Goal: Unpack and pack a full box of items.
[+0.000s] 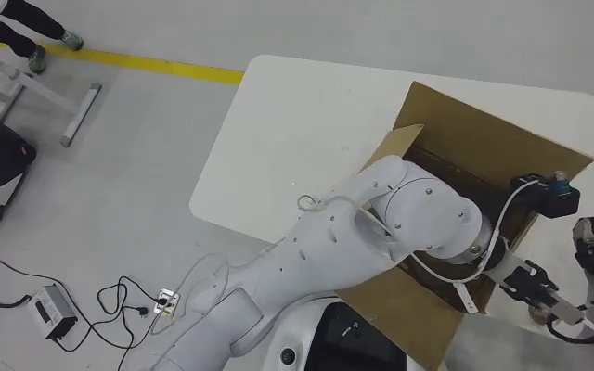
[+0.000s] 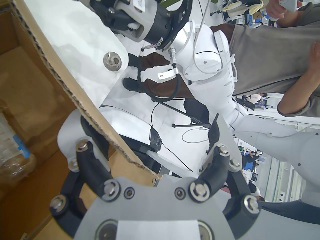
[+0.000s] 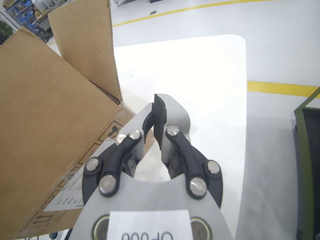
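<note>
- You have a brown cardboard box (image 1: 469, 125) standing on the white table (image 1: 297, 139), top open, long flaps spread outward; one short flap (image 3: 85, 41) stands upright.
- Its outer side wall carries a white label (image 3: 72, 191) and printed handling marks.
- Inside, by a wall, lies a clear plastic item (image 2: 12, 141) with a blue band; what it is, you cannot tell.

The left arm (image 1: 325, 250) stretches forward and folds sharply at the elbow, with the forearm doubling across to the wrist. The left gripper (image 2: 145, 123) has its fingers spread wide apart. The right gripper (image 3: 154, 112) points ahead, its two black pads (image 3: 160, 118) close together with nothing between them.
</note>
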